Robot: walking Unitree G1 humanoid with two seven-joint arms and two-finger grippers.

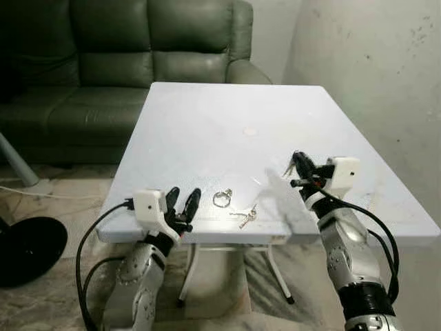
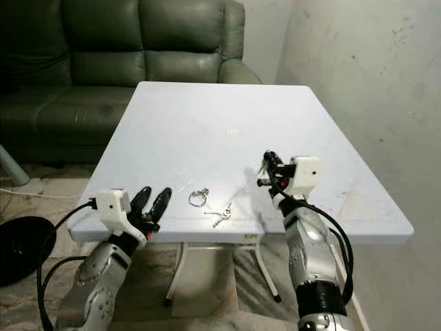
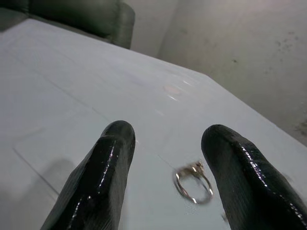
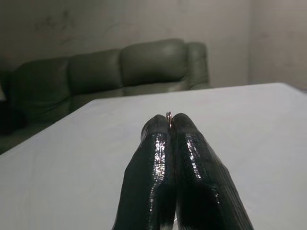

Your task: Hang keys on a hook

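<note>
A dark sofa (image 1: 138, 55) stands behind the white table (image 1: 227, 117). At the table's near edge the left gripper (image 1: 185, 205) sits low, its two fingers spread wide and holding nothing. Just right of it a split ring (image 1: 221, 199) lies flat on the tabletop; in the left wrist view it rests between and just beyond the fingertips (image 3: 115, 139). A little further right, nearer the edge, a small pair of keys (image 1: 246, 218) lies loose on the table, apart from the ring. Further right the right gripper (image 1: 298, 165) hangs above the table with its fingers pressed together. A thin sliver of metal ring (image 4: 169, 116) pokes out between the tips, and something small and metallic dangles at the tips in the head view, likely another key.

No hook can be made out anywhere here. The right pinch catches only the ring's edge, so a jolt while moving could let it slip out. The loose keys sit close to the table edge, and a clumsy sweep by the left fingers could knock them to the floor.
</note>
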